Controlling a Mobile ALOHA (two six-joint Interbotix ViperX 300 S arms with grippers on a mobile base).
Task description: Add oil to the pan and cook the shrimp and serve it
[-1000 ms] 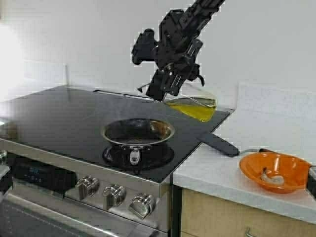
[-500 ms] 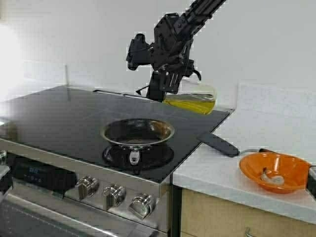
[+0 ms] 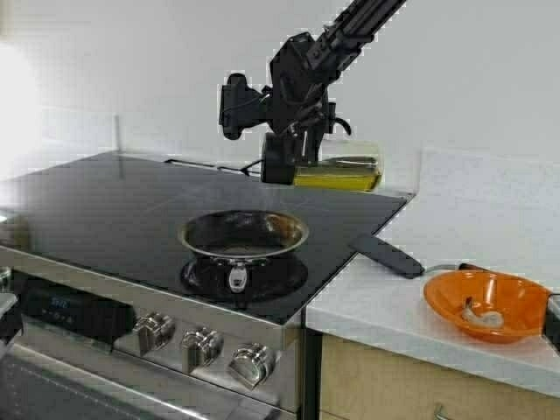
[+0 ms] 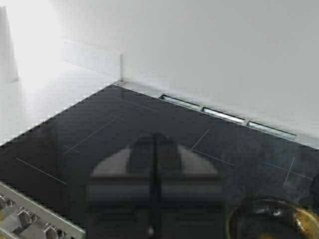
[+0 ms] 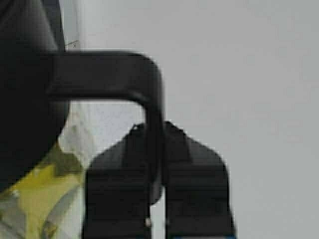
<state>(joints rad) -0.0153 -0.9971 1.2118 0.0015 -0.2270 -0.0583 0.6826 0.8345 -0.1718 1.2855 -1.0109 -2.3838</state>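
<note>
While the oil jug [image 3: 339,169] is gripped by its handle [image 5: 149,99] in the right end effector [image 5: 155,164], well above the stove [image 3: 105,201], a slip would spill oil; the left end effector [image 4: 154,149] is clenched, empty

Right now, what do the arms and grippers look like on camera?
The right arm is all black, blocky joints with a thin looping cable. The right gripper has flat, ridged black fingers with a trace of blue at the base. The left gripper shows matching dark ridged fingers.

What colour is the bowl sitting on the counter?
Orange. The bowl shows best in the high view, on the white counter right of the stove.
</note>
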